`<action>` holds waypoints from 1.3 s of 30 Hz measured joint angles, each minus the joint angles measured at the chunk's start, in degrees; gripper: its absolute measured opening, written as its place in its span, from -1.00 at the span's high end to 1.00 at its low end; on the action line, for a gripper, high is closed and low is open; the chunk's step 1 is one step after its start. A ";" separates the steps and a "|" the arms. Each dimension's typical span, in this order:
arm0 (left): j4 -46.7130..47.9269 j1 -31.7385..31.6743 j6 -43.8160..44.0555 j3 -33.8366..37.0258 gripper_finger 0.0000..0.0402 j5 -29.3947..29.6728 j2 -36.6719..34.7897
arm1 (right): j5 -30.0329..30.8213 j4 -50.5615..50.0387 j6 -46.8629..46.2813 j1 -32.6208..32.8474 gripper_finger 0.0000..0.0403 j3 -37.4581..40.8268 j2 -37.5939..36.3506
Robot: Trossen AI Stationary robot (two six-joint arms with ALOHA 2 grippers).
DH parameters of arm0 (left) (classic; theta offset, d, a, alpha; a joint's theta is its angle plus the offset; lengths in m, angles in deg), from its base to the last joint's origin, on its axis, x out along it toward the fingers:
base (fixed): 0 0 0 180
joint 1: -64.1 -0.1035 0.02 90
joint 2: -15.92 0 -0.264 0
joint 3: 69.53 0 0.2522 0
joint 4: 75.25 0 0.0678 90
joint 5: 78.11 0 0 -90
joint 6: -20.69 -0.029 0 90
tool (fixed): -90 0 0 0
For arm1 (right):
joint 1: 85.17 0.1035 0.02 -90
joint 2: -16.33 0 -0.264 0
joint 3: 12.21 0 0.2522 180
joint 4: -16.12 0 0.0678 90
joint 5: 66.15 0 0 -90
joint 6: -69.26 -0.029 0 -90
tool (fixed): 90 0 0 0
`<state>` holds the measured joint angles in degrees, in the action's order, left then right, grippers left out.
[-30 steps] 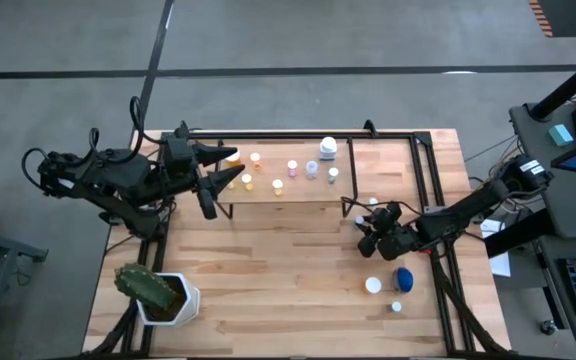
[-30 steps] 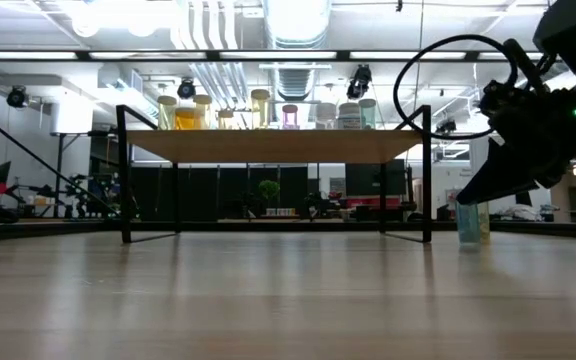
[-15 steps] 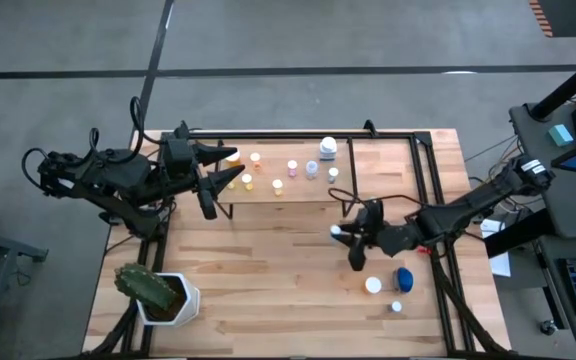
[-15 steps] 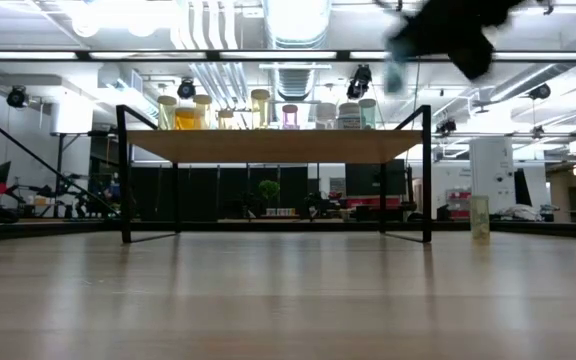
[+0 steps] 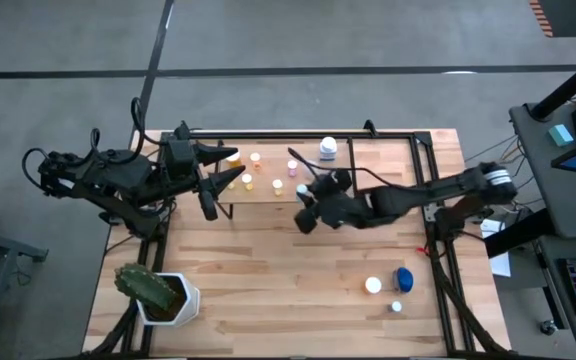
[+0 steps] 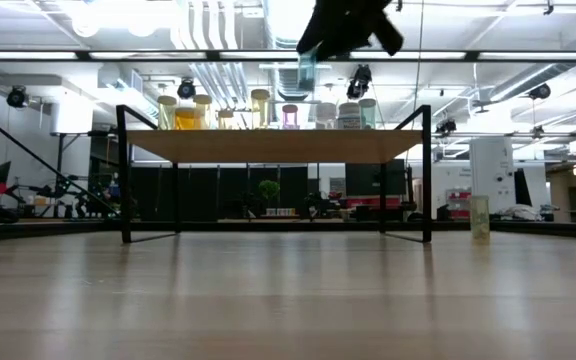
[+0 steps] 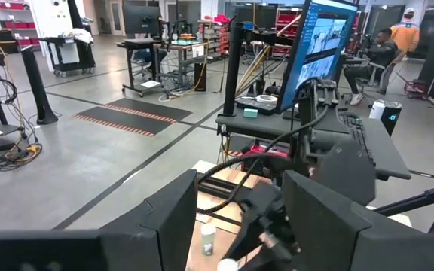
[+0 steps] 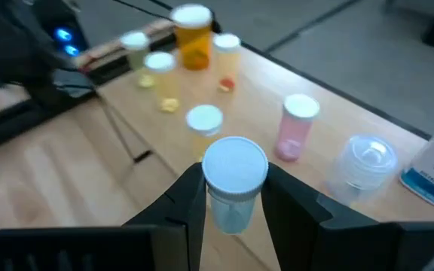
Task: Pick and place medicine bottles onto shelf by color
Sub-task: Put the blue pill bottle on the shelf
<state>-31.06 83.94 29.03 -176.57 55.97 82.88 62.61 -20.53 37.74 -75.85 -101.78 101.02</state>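
above shelf (image 5: 268, 190), right gripper (image 8: 232, 197) clamps pale bottle (image 8: 233, 181).

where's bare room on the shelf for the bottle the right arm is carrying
The right gripper holds a pale blue bottle over the shelf. Bare board runs along its front edge. The back is crowded: orange bottles at the left, pink bottle and clear ones at the right.
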 joint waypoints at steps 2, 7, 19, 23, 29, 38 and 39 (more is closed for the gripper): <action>0.01 0.00 -0.22 0.00 0.11 0.00 0.00 | -0.22 -3.89 -2.05 -1.48 0.48 -2.53 2.15; 0.05 0.02 -0.29 0.00 0.11 0.00 0.00 | -1.43 -9.82 -5.42 -3.60 0.48 -5.06 4.80; 0.02 0.00 -1.38 0.04 0.11 -0.02 0.00 | -1.75 -8.05 -7.51 -3.69 0.48 -2.66 5.02; 0.02 0.01 -1.90 0.04 0.11 -0.01 0.00 | -1.24 -8.06 -9.32 -3.75 0.48 -2.64 5.02; 0.00 0.01 -2.79 0.04 0.11 -0.02 0.00 | -1.00 -7.37 -12.56 -3.73 0.48 -2.64 6.50; 0.02 0.01 -3.00 0.04 0.11 -0.02 -0.13 | 0.07 -6.48 -13.46 -3.71 0.35 -2.65 7.17; 0.02 0.00 -3.03 0.04 0.11 -0.02 -0.13 | 0.50 -6.60 -13.44 -3.71 0.32 -2.64 7.17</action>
<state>-31.04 83.94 26.01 -176.52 55.95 82.75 63.11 -27.13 24.31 -79.56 -104.42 108.19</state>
